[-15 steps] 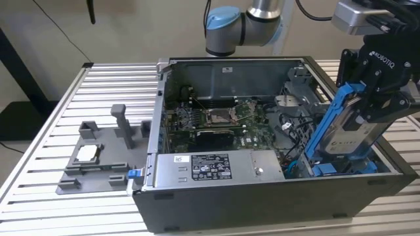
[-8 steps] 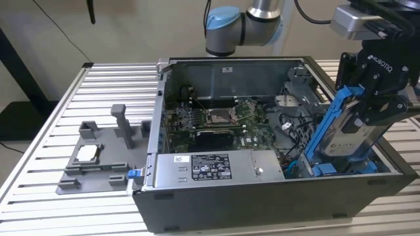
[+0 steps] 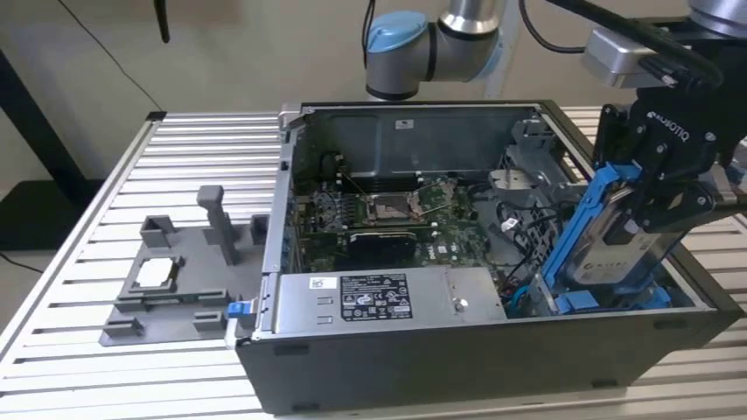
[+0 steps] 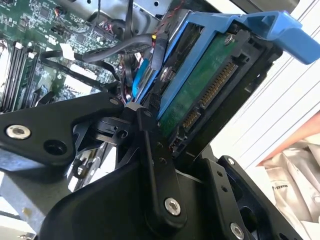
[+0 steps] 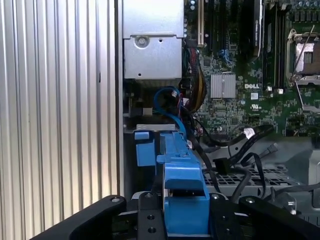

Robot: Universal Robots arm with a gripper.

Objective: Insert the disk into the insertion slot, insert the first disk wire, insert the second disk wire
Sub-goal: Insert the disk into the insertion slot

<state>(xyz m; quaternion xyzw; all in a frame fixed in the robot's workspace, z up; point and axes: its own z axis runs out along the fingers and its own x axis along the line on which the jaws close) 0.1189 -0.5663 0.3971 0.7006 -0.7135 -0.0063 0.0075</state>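
Note:
In the exterior view my gripper (image 3: 656, 199) is shut on the disk (image 3: 607, 249), a silver-grey drive in a bright blue carrier. The disk stands steeply tilted at the right side of the open computer case (image 3: 467, 367). Its lower end reaches down to the insertion slot (image 3: 548, 306) at the case's near right corner, and the disk covers most of the slot. In the second wrist view the disk (image 4: 210, 85) shows its green board and connector between my black fingers (image 4: 150, 150). In the first wrist view the blue carrier (image 5: 182, 185) points into the case, beside loose black disk wires (image 5: 220, 165).
A grey printed fixture (image 3: 175, 271) with upright posts lies on the slatted metal table (image 3: 70, 350) at the exterior view's left. Inside the case are the motherboard (image 3: 386, 214) and a silver power supply (image 3: 373, 297). Cables (image 3: 513, 223) crowd the space beside the disk.

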